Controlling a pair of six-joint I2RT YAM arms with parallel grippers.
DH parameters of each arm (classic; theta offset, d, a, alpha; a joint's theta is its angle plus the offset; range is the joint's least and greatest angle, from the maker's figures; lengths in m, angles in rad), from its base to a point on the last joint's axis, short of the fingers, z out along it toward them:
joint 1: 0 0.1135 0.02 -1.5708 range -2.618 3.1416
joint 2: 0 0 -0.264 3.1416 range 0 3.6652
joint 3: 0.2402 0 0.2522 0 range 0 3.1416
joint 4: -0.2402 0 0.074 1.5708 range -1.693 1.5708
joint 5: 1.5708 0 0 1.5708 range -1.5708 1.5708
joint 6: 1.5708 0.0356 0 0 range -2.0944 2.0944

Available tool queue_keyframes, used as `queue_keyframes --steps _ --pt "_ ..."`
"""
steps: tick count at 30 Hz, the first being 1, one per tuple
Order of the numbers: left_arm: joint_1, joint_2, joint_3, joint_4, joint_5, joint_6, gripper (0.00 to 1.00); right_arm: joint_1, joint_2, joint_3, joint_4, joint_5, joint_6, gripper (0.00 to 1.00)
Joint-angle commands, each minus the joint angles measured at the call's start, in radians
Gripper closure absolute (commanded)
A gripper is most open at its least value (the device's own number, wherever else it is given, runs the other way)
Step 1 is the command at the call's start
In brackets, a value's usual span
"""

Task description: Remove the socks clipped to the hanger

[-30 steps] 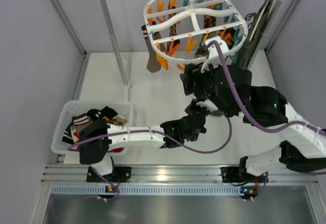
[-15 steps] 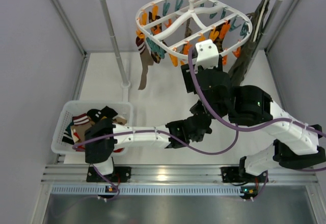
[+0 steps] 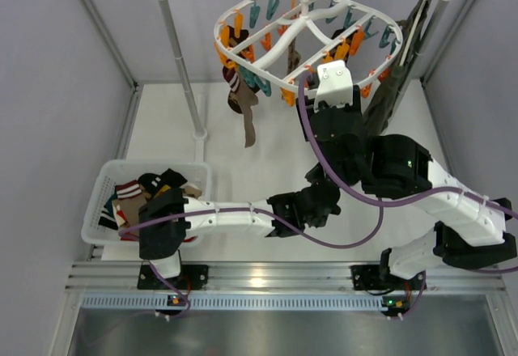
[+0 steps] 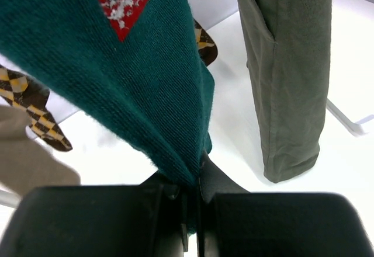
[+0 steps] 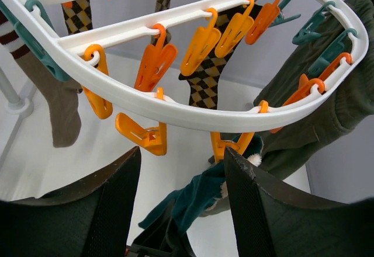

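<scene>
Teal knit, soft and stretchy: the teal sock (image 4: 134, 76) is pinched at its lower end by your left end effector (image 4: 190, 210), fingers pressed together on a thin fold. Above it, an orange clip (image 5: 231, 143) seems to hold the sock to the hanger (image 5: 193, 114), a smooth white plastic hoop. Your right end effector (image 5: 181, 210) is spread just under that rim, gripping nothing. Pull hard and the light frame may tilt, or the fold slip free. Beyond hangs a limp olive garment (image 4: 286, 76).
</scene>
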Motion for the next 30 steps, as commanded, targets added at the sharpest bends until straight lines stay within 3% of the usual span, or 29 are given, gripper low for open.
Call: queue_keyframes --steps 1,10,19,30 --pt "-0.007 0.003 0.032 0.031 0.003 -0.001 1.00 -0.015 -0.033 -0.011 -0.019 0.040 0.008 0.44" --pt "-0.010 -0.001 0.038 0.031 0.015 -0.013 1.00 -0.095 -0.030 -0.057 -0.021 -0.009 0.020 0.43" --pt "-0.015 0.000 0.036 0.031 0.017 -0.015 1.00 -0.144 -0.034 -0.090 0.094 -0.030 -0.059 0.44" --pt "-0.019 0.006 0.038 0.031 0.023 -0.015 1.00 -0.177 0.003 -0.101 0.216 -0.039 -0.116 0.55"
